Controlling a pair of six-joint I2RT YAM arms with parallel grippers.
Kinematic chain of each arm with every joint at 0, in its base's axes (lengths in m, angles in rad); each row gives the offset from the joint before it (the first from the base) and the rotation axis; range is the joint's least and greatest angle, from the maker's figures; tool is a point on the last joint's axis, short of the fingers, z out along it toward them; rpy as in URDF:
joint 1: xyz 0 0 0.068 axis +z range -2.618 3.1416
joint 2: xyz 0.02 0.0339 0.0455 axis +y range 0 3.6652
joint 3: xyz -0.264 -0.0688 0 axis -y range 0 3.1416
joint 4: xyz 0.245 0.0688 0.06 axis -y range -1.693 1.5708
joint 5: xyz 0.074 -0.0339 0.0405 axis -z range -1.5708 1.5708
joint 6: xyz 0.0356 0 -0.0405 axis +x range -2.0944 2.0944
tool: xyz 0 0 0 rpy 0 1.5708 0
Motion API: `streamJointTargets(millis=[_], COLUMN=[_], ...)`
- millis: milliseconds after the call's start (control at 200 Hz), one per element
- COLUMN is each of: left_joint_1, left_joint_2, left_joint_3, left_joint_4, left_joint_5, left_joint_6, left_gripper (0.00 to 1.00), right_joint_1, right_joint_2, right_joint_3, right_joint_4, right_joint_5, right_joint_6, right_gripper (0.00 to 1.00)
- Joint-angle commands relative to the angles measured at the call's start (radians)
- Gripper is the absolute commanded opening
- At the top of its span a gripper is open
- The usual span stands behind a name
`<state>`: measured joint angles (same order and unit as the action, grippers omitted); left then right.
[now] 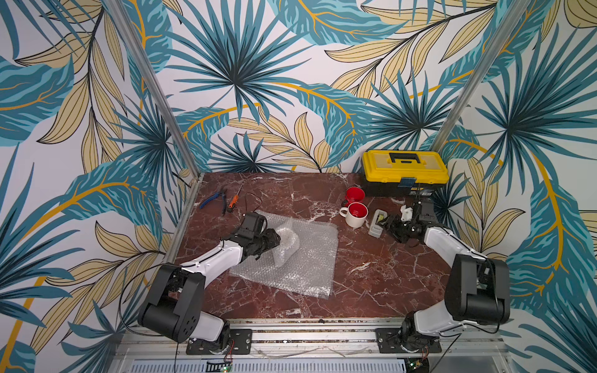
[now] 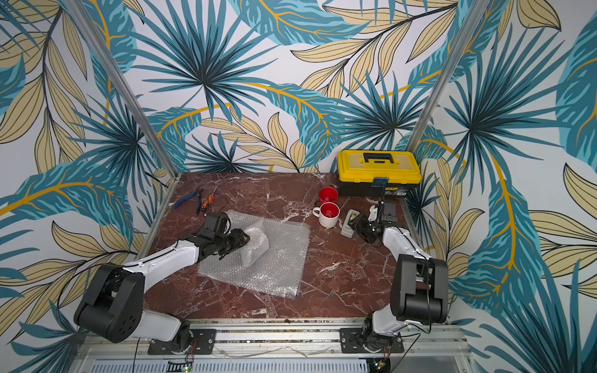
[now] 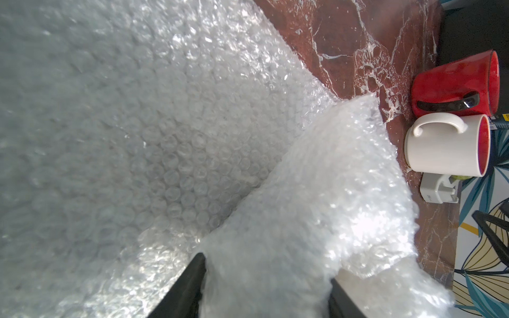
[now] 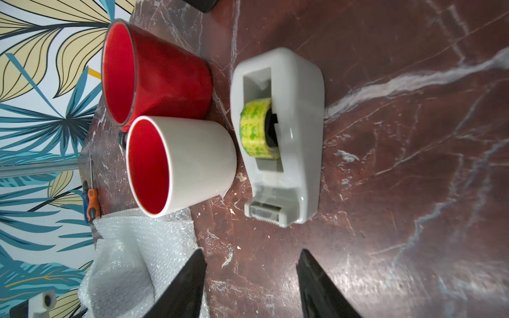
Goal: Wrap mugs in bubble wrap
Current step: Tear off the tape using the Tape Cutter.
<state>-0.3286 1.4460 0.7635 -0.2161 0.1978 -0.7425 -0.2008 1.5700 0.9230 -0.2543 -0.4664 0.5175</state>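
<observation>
It looked like a robot laboratory cell: aluminium posts (image 1: 154, 87), leaf-printed panel walls (image 1: 242, 64), a marble-pattern table (image 1: 290, 193), and right of centre a yellow toolbox (image 1: 403, 171).

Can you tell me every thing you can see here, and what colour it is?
red mug: 1, red with a black handle, back of table by the toolbox
white mug: 1, white, red inside, just in front of the red mug
bubble wrap: sheet count unclear, clear, table centre, one part bunched upright
tape dispenser: 1, grey, yellow-green tape, beside the white mug
toolbox: 1, yellow lid, black base, back right
pliers: 1, blue handles, back left
screwdriver: 1, orange handle, beside the pliers
table: 1, red-brown marble
left gripper: black, around the bunched wrap
right gripper: black, open, empty
</observation>
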Motion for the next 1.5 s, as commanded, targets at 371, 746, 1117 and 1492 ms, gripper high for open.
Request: streamJointTargets(millis=[371,746,1117,1492], left_joint_1=[-0.006,-0.006,-0.007,-0.012], left_joint_2=[0.022,0.031,0.031,0.035], left_joint_3=[-0.024,-0.02,-0.013,-0.006], left_joint_4=[-0.028,-0.029,-0.029,-0.029], left_joint_5=[0.009,0.011,0.017,0.02], left_joint_6=[0.04,0.038,0.035,0.032], left_gripper=[0.57,0.57,0.57,0.57], right_joint_1=[-0.033,-0.038,-0.069,-0.097], right_joint_2=[0.164,0.224,0.274,0.278], right_joint_3=[0.088,0.078,0.002,-0.058], right_joint_4=[0.083,0.128,0.335,0.482], right_joint_5=[-0.101,-0.18,-0.297,-0.332], right_joint_6=[-0.041,-0.014,0.125,0.215], right_gripper=[0.49,0.46,0.41,0.26])
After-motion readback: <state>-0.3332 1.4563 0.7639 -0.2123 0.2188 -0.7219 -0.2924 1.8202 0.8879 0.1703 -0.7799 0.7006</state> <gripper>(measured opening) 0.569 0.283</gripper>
